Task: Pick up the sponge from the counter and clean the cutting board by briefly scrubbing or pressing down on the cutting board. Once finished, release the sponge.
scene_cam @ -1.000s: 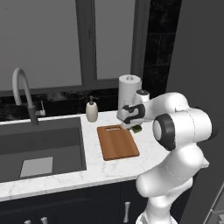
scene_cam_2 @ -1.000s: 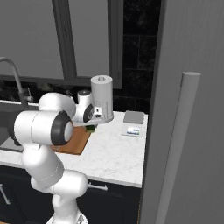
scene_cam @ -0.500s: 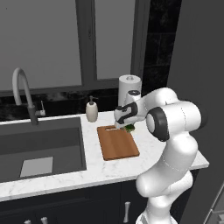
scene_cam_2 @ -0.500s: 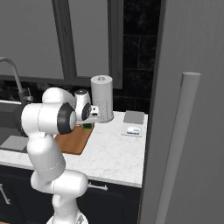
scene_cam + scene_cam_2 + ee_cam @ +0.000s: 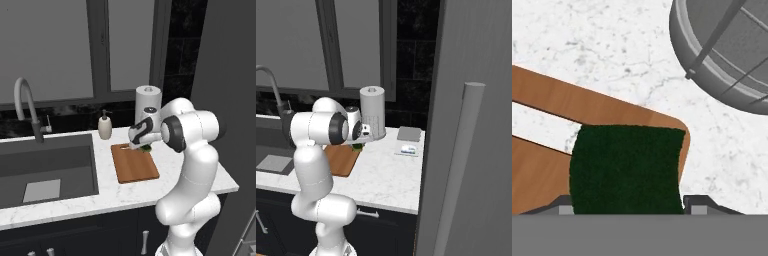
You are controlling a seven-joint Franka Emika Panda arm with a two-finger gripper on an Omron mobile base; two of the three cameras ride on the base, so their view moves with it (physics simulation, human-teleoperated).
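Taking the cutting board (image 5: 134, 163) as landmark: left of it the desk (image 5: 102, 192) drops into the sink basin (image 5: 45, 167), with a soap dispenser (image 5: 105, 126) behind the board's left corner. At the board's far handle end the gripper (image 5: 141, 146) holds the sponge (image 5: 627, 167) clamped between its narrowed jaws, dark green face over the slot and rounded corner, probably so it can press down and scrub there. Just right of that corner stands the paper towel holder (image 5: 148, 105).
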